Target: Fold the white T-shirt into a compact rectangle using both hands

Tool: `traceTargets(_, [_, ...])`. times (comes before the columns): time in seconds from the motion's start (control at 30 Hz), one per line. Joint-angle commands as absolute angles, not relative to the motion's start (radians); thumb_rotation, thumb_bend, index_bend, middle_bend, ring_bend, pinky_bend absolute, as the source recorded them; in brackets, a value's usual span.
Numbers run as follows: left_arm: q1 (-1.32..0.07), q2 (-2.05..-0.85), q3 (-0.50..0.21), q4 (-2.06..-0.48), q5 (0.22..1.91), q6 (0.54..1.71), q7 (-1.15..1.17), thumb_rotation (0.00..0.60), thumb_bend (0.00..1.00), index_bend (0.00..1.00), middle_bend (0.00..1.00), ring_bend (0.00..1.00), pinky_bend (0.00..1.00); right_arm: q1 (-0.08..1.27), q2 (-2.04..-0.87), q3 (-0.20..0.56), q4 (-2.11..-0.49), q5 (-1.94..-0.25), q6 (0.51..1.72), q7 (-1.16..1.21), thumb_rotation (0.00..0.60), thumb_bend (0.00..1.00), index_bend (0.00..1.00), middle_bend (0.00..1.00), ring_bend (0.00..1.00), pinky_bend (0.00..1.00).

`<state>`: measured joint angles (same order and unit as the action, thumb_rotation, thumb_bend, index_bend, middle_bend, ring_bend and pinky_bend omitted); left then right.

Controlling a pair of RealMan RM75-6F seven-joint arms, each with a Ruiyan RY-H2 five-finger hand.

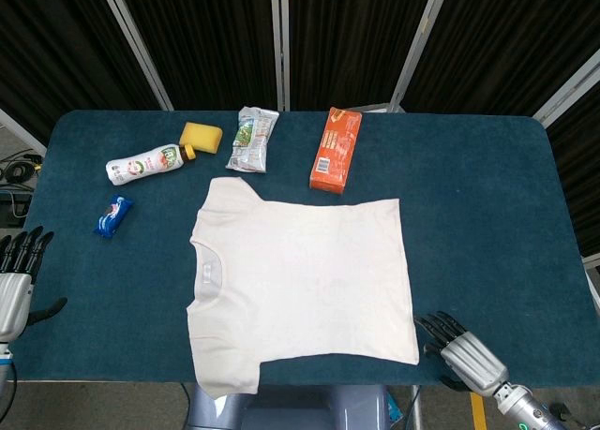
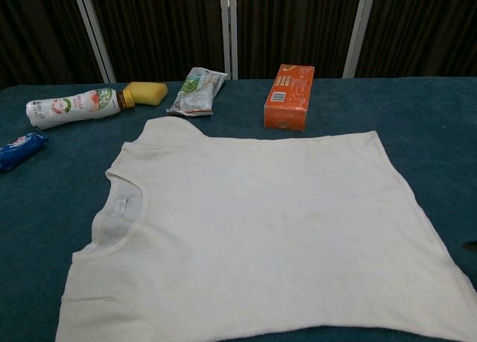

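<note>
The white T-shirt [image 1: 302, 285] lies flat and unfolded on the blue table [image 1: 478, 196], collar to the left and hem to the right; the chest view shows the same T-shirt [image 2: 261, 230] filling most of the frame. My right hand [image 1: 459, 350] hovers at the near table edge, just right of the shirt's near hem corner, fingers spread and holding nothing. Far off at the table's near-left edge, my left hand [image 1: 17, 280] points its fingers up, apart and empty. Neither hand touches the shirt.
Behind the shirt lie a white bottle [image 1: 148, 162], a yellow sponge [image 1: 201, 136], a green-white snack bag [image 1: 252, 139] and an orange box [image 1: 336, 149]. A small blue packet [image 1: 113, 215] sits to the left. Bare cloth stretches to the right.
</note>
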<state>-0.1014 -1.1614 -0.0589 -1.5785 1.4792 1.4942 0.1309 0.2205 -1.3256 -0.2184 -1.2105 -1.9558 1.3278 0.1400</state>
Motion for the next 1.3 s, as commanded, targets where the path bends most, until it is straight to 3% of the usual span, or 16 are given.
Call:
traceTargets(0.03, [-0.102, -1.161, -0.059, -1.578, 1.479, 1.494, 0.130, 0.600, 0.00, 0.00, 0.00, 0.00, 0.00, 0.227, -1.338, -0.217, -1.210, -1.961, 1.335, 0.139, 0.600, 0.17, 0.46, 0.00, 0.00, 0.00])
traceTargets(0.9, [-0.100, -1.150, -0.063, -1.576, 1.471, 1.495, 0.097, 0.600, 0.00, 0.00, 0.00, 0.00, 0.00, 0.280, -1.452, -0.210, -1.167, -1.945, 1.273, -0.036, 0.600, 0.20, 0.48, 0.00, 0.00, 0.00])
traceTargets(1.3, [-0.101, -1.152, -0.064, -1.574, 1.469, 1.492, 0.101, 0.600, 0.00, 0.00, 0.00, 0.00, 0.00, 0.284, -1.460, -0.218, -1.156, -1.932, 1.296, -0.032, 0.600, 0.27, 0.50, 0.00, 0.00, 0.00])
